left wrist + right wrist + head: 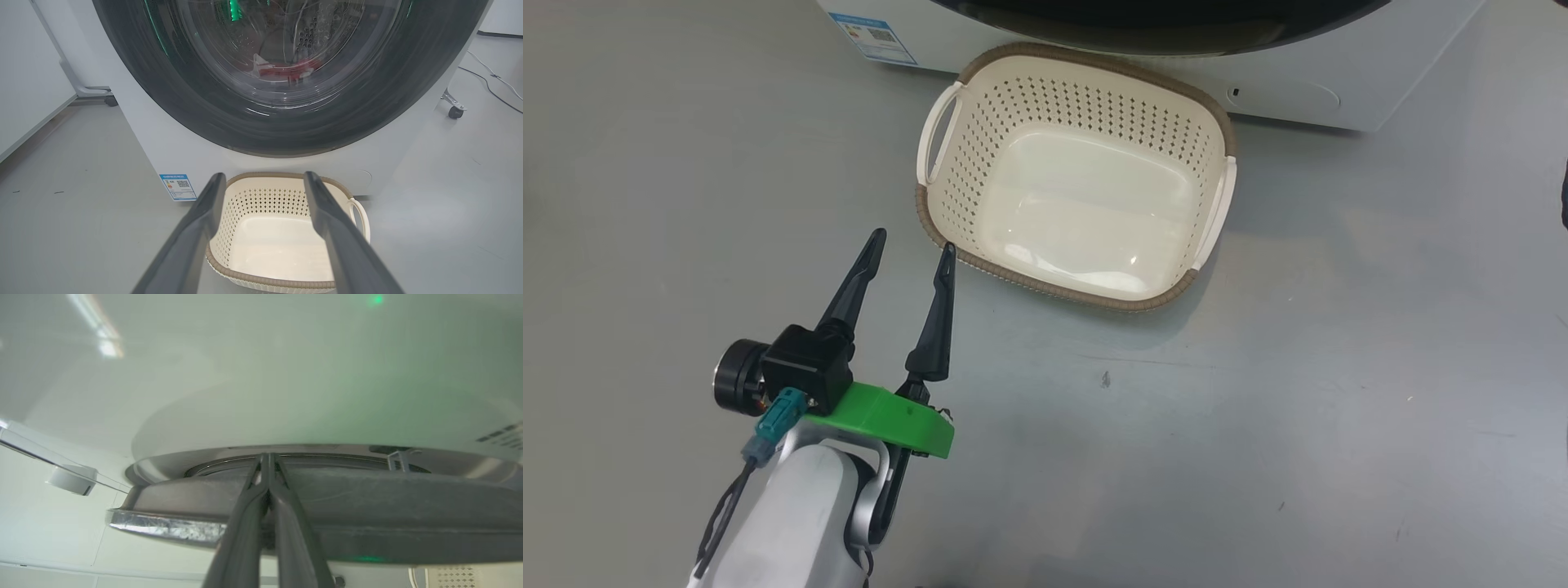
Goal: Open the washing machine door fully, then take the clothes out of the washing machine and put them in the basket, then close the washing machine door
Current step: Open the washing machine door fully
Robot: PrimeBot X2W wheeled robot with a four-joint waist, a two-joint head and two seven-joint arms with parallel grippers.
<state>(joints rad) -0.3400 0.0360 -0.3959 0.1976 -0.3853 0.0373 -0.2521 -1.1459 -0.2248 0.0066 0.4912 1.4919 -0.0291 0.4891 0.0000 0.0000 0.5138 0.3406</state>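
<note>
Left wrist view: one door [286,122] spans the upper frame with its black rim. Through its glass a red patch of clothes [292,70] shows low in the drum, too blurred to count. One white washer [163,151] surrounds the door, with one blue label [178,186] at its lower left corner. At bottom centre one basket [282,282] stands on the grey floor [81,228], just in front of the washer. The left gripper [263,179] rises from the bottom edge with its fingers spread wide and nothing between them but the basket beyond. In the head view the pale left forearm comes up from the lower left, and its gripper points up the frame at the basket's near left corner, one tip close beside the brown rim. The basket's two white handles [935,135] sit at its left and right ends. In the right wrist view the right gripper [267,457] has its fingers pressed together, the tips at the seam between the door's dark rim and the washer's white front.
</note>
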